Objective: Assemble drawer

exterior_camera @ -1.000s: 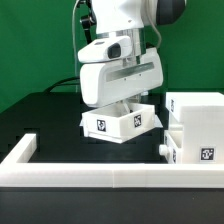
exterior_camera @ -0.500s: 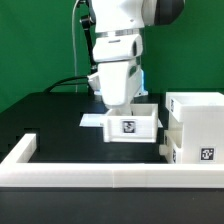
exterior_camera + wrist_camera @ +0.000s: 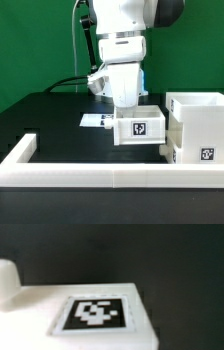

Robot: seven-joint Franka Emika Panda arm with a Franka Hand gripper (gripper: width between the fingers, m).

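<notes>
Gripper is hanging over the small drawer box; jaws closed on it. Box is held in the air beside the larger drawer housing.

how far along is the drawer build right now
Done: the big white box stands on the exterior view's right, against the white fence. In hand: the arm has the small tagged drawer tray beside that box; the jaws grip it, and the wrist view shows only its tag. Left: the tray is not yet inside the box. The marker board lies behind.
</notes>
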